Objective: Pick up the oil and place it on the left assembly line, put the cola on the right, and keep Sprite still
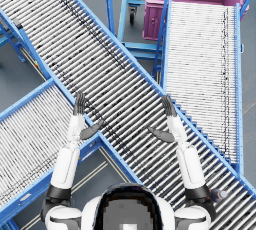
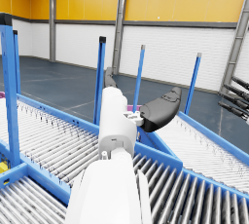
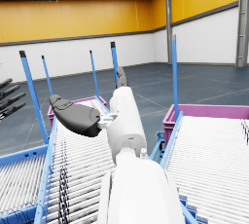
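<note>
Nothing's done yet: left hand point(image 1: 81, 120) and right hand point(image 1: 171, 121) hover empty over the middle conveyor point(image 1: 100, 59), fingers apart, no oil, cola or Sprite clearly visible, just an unclear blob point(image 1: 218, 194) by the right elbow, so everything's left.

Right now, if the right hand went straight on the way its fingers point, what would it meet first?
Probably the blue rail just ahead of the right hand; no bottle lies that way. Height is unclear, so it may pass above.

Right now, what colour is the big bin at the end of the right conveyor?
Magenta pink. The bin shows best in the head view.
</note>
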You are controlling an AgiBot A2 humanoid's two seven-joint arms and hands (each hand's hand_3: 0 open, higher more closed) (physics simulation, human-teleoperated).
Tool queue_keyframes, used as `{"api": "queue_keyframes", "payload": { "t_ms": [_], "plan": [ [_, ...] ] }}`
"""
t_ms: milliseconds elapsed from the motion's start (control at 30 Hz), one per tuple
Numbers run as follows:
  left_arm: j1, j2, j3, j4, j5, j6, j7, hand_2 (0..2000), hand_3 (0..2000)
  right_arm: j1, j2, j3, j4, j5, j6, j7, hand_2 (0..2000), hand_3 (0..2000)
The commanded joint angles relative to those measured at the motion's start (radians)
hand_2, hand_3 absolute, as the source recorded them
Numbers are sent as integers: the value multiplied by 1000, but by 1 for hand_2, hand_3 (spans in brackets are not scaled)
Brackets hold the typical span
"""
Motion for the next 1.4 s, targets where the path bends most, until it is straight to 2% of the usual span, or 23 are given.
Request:
{"api": "queue_keyframes", "payload": {
  "t_ms": [33,1400],
  "plan": [
    [0,0,0,0,0,0,0,0,0,0,0,0,0,0,0,0,0,0],
    [0,0,0,0,0,0,0,0,0,0,0,0,0,0,0,0,0,0]
  ]
}}
